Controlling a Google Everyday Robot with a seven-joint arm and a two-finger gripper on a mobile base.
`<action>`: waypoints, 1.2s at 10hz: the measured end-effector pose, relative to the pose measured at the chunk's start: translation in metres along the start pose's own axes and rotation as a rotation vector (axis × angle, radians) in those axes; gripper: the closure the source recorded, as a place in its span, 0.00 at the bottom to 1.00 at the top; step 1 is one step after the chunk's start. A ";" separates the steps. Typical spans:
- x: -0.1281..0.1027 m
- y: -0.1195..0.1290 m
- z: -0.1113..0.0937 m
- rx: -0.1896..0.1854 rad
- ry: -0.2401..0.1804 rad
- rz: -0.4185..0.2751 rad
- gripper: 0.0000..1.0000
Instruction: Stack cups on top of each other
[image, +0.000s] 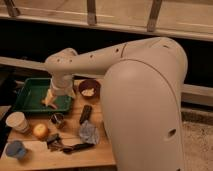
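The cream-white cup (18, 121) stands upright at the table's left edge. The shorter light-blue cup (15, 148) sits in front of it at the near left corner, a short gap between them. My gripper (52, 98) hangs from the white wrist (62, 80) over the right part of the green tray (27, 95), well behind and to the right of both cups. It looks open, and I see nothing held in it. My arm reaches in from the right and hides the table's right side.
A brown bowl (89, 89) sits right of the tray. On the wooden table (95, 152) lie an orange fruit (40, 131), a small dark cup (57, 119), a dark bar (86, 113), a crumpled blue-grey cloth (89, 132) and dark utensils (67, 146).
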 end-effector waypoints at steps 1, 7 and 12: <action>0.000 -0.003 0.000 0.005 -0.002 0.006 0.20; 0.021 -0.011 0.048 -0.092 0.039 0.102 0.20; 0.033 -0.012 0.102 -0.212 0.105 0.167 0.20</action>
